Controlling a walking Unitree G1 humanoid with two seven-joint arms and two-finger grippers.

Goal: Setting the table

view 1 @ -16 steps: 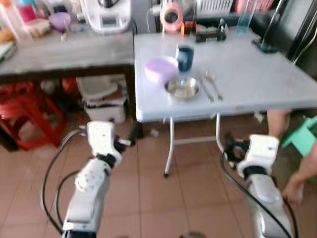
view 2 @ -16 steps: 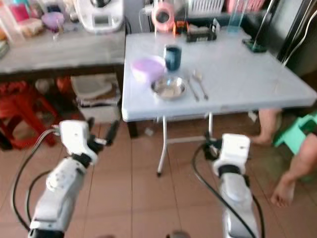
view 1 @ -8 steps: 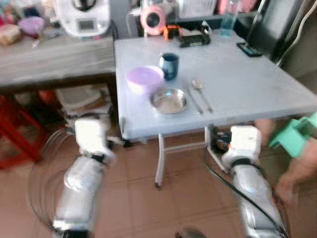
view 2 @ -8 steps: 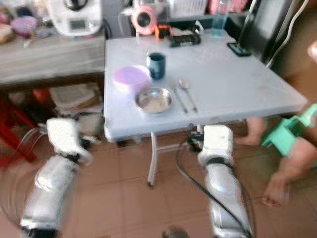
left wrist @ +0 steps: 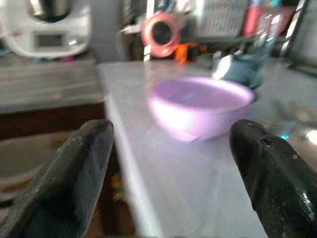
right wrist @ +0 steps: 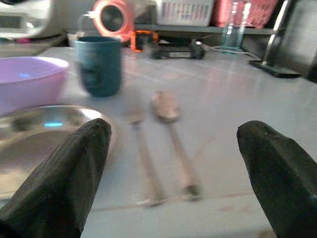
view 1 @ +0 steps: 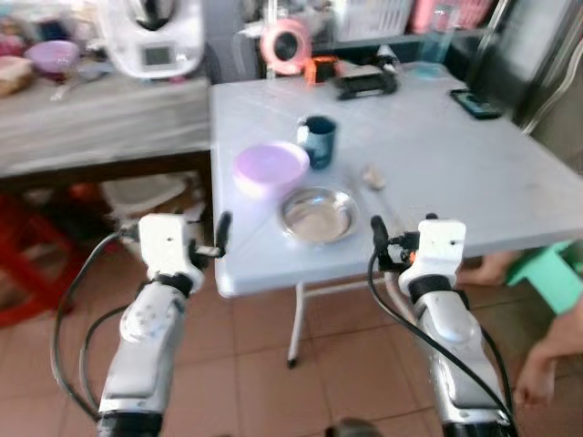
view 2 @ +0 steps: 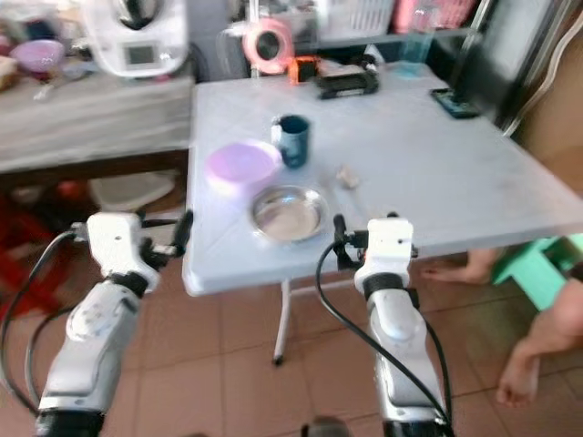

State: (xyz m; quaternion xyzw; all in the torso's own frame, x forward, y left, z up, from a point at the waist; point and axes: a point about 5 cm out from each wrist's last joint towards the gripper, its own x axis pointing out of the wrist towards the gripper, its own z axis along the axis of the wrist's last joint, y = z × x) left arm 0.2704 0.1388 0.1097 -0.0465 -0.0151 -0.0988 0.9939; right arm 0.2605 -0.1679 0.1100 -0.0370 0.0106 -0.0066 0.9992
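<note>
Worktop: a pale grey-white folding worktop (view 1: pixel 474 173) stands on a reddish tiled floor (view 1: pixel 255 364); both arms are raised at its near edge.
Left gripper (left wrist: pixel 168 163): fingers (left wrist: pixel 74 173) spread wide apart and empty, at the near left corner of the worktop.
Right gripper (right wrist: pixel 173 163): fingers (right wrist: pixel 64 168) spread wide apart and empty, at the near edge.
Lilac bowl: one round lilac plastic bowl (left wrist: pixel 200 105) sits straight ahead of the left fingers, between their tips in the left wrist view.
Steel dish: one shallow round stainless-steel dish (view 1: pixel 317 215) lies just beyond the right gripper, toward its left finger, beside the lilac bowl.
Cup: one dark teal cup (right wrist: pixel 100 66) stands upright beyond the dish, just beside the bowl.
Cutlery: two metal pieces, a spoon (right wrist: pixel 171 124) and a second utensil (right wrist: pixel 141 148) too blurred to name, lie side by side ahead of the right fingers, between their tips in the right wrist view.
Far edge: a pink round object (view 1: pixel 286 41), an orange item and a black device (view 1: pixel 364 82) stand well beyond both grippers; a dark flat phone-like object (view 1: pixel 474 102) lies far right.
Side worktop: a second grey worktop (view 1: pixel 100 127) beyond the left gripper carries one white appliance (view 1: pixel 150 36) with a small screen.
Writing: none legible; the frames are blurred.
Person: a bare leg and a foot (view 2: pixel 515 378) show right of the right arm, by a green stool (view 2: pixel 528 264).
</note>
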